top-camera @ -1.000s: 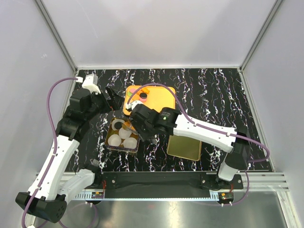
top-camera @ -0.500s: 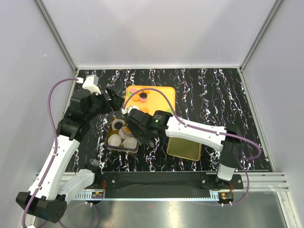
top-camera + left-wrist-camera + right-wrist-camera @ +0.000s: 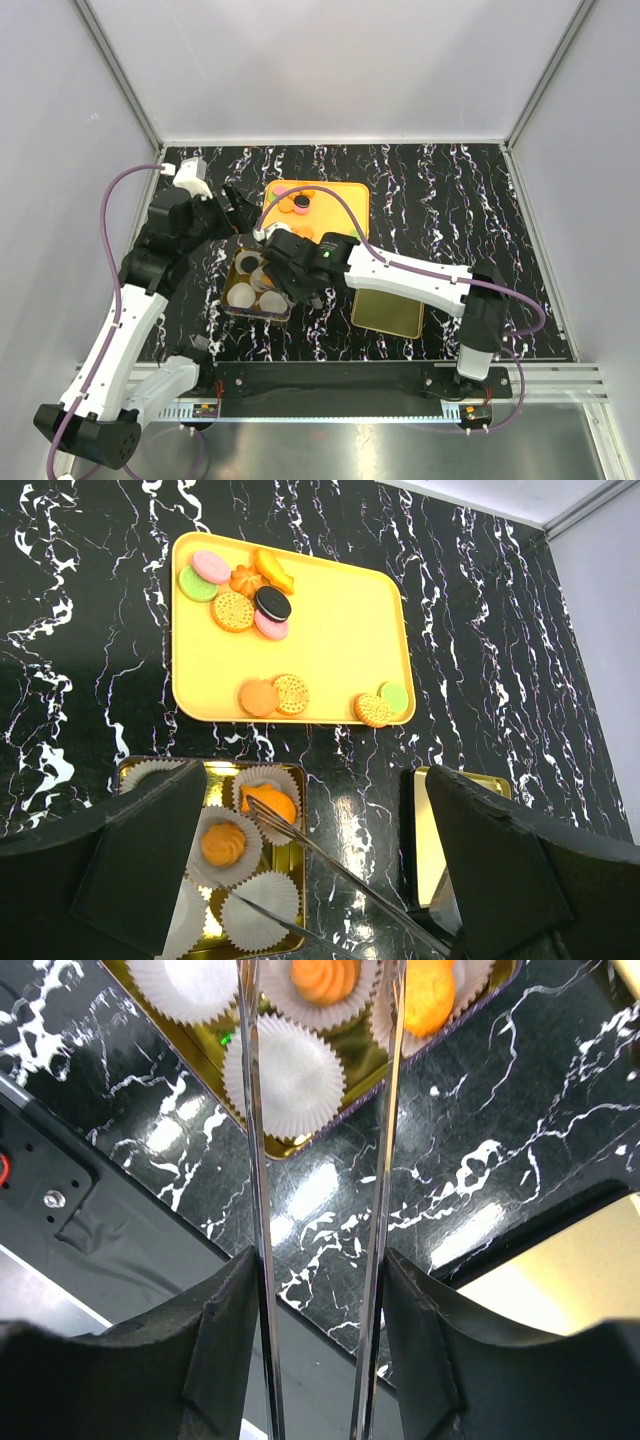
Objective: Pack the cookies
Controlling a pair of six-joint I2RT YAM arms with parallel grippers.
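Note:
Several cookies (image 3: 233, 611), orange, pink, green and one black (image 3: 272, 602), lie on the orange tray (image 3: 340, 630). A gold tin (image 3: 280, 858) holds white paper cups; two of them hold orange cookies (image 3: 270, 802) (image 3: 224, 844). My right gripper (image 3: 320, 1360) holds metal tweezers (image 3: 253, 1160), whose prongs stand apart over the tin (image 3: 360, 1060), above an empty cup (image 3: 283, 1078). One tweezer tip (image 3: 255, 802) is at the cookie in the tin's far right cup. My left gripper (image 3: 320, 880) is open and empty, high above the tin and tray.
A gold lid (image 3: 388, 310) lies right of the tin, next to my right arm. The orange tray (image 3: 340, 205) sits behind the tin. The black front rail (image 3: 60, 1190) runs close by the tin's near edge. Grey walls enclose the table.
My right gripper has moved the tweezers slightly down over the tin. The left arm has not moved.

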